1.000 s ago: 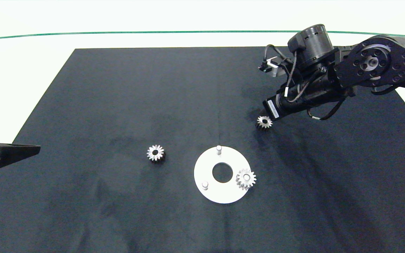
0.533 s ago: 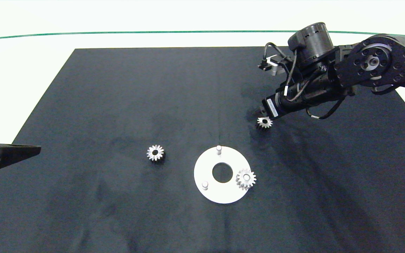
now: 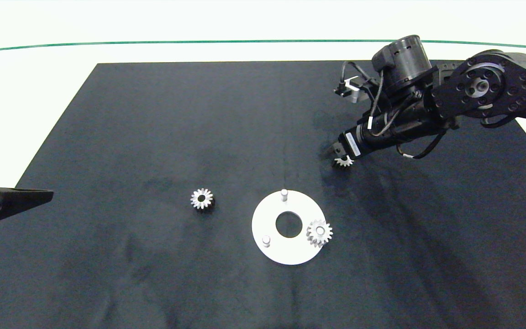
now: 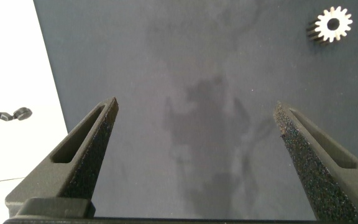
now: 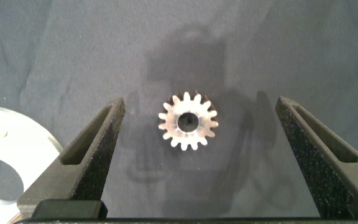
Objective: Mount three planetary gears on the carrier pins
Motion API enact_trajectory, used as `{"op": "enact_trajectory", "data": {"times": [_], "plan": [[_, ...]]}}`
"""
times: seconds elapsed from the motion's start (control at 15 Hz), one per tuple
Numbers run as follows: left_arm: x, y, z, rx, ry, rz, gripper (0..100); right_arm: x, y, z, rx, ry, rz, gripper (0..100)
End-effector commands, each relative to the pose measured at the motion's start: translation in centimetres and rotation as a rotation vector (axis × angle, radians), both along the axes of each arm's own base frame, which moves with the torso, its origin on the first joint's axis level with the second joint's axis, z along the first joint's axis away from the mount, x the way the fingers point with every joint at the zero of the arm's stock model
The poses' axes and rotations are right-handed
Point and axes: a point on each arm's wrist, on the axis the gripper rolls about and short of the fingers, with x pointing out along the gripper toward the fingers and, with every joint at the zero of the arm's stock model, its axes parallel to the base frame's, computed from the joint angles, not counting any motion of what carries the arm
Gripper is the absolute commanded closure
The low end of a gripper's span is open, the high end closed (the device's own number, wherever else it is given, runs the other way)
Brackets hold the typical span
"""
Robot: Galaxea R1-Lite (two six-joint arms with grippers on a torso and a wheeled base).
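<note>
Right hand (image 5: 189, 124) hovering over the loose gear (image 5: 188, 121), fingers spread either side, not pinching yet. Looks ready to grab gear two. Left hand (image 4: 194, 124) parked, spread.

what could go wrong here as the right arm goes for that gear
The right tool is open, straddling the loose gear, which lies flat on the dark mat. A low flat gear gives little to pinch, so closing could tilt or flick it away. Two carrier pins are still bare on the white disc; a tilted grip could jam on a pin or nudge the disc.
</note>
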Motion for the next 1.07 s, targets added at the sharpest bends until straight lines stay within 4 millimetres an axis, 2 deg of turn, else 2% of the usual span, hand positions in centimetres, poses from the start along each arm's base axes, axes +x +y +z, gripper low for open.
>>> {"op": "enact_trajectory", "data": {"times": [0.07, 0.33, 1.07], "plan": [[0.0, 0.0, 0.0, 0.001, 0.005, -0.001, 0, 0.2, 0.0, -0.4, -0.006, 0.009, -0.001, 0], [0.0, 0.0, 0.0, 0.001, 0.002, 0.001, 0, 0.5, 0.4, -1.0, -0.01, 0.022, 0.005, 0], [-0.1, 0.0, 0.0, 0.001, -0.001, 0.001, 0, 0.9, 0.6, -2.2, -0.019, 0.033, 0.001, 22]]}}
